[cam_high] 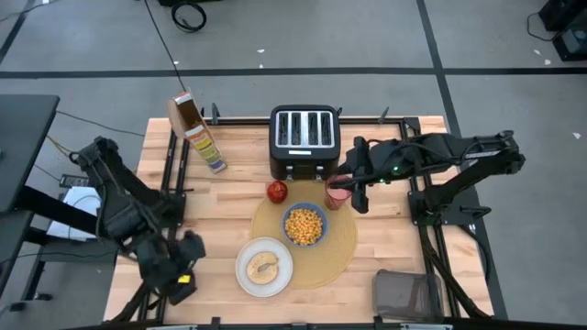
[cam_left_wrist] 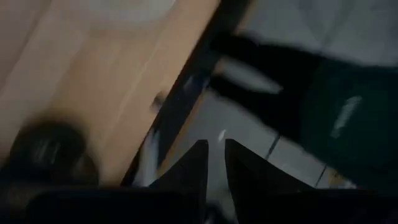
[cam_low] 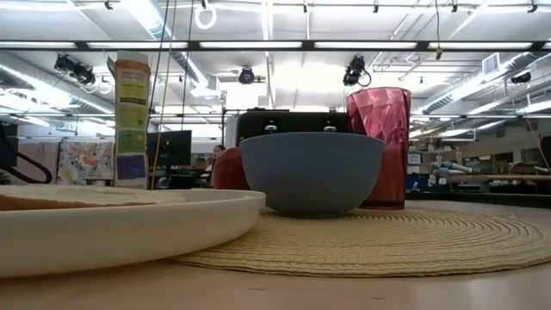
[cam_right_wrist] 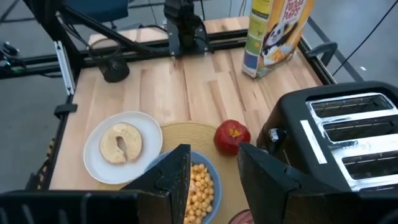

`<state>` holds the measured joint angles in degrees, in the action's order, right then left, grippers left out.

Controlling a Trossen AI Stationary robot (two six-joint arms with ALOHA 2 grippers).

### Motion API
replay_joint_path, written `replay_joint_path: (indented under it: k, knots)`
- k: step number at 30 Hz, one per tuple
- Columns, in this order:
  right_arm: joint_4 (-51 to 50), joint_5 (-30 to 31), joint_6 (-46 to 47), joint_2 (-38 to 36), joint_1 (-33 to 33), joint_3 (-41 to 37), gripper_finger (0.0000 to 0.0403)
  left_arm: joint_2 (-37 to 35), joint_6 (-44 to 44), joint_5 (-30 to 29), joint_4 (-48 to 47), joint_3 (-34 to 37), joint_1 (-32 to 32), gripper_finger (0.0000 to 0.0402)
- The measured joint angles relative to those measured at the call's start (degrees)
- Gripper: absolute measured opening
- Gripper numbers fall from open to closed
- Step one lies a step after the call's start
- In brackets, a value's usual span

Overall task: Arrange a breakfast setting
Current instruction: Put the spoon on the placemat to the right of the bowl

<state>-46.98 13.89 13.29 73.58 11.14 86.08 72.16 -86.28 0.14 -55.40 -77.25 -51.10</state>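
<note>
The round tan placemat (cam_high: 335, 261) lies at the table's middle. On it stand the blue bowl (cam_high: 304, 225) with yellow cereal and the translucent red cup (cam_high: 337, 194), which stands upright at the mat's far right edge (cam_low: 379, 146). The white plate (cam_high: 264, 267) with a bagel overlaps the mat's near left edge. The red apple (cam_high: 277, 191) lies just beyond the mat, in front of the toaster. My right gripper (cam_high: 354, 195) (cam_right_wrist: 211, 180) is open, close beside and above the cup. My left gripper (cam_high: 183, 278) (cam_left_wrist: 214, 146) hangs over the table's near left part, fingers nearly together. No spoon shows.
The black four-slot toaster (cam_high: 303, 142) stands at the far middle, just behind the apple and cup. The cereal box (cam_high: 196, 131) stands at the far left. A grey flat thing (cam_high: 404, 293) lies at the near right corner. Bare wood shows on the left (cam_high: 202, 211).
</note>
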Motion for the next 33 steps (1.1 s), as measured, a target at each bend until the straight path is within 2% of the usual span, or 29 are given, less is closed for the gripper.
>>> replay_joint_path:
  k: [4,6,13,18,22,33]
  knots:
    - [0.2,0.0,-0.2,2.0,0.0,0.0,0.014,1.8,-9.1,7.6,-6.6,0.0,-3.2,0.0079]
    - [0.2,-0.2,-0.3,3.2,0.0,0.0,0.014,2.7,-10.1,9.9,-8.0,0.0,-4.3,0.0097]
    - [0.6,-0.5,-1.3,6.6,0.0,0.0,0.014,8.2,5.6,11.2,-7.3,0.0,-9.1,0.0147]
    - [1.7,-0.4,-2.1,7.8,0.0,0.0,0.014,9.6,5.1,17.8,-4.0,0.0,-11.5,0.0153]
    - [2.4,0.4,-4.0,8.5,0.0,0.0,0.014,10.2,4.3,17.7,-1.5,0.0,-14.0,0.0153]
    - [2.5,2.4,-6.4,9.8,-1.6,0.0,0.014,14.4,4.5,16.9,-3.3,0.0,-20.3,0.0144]
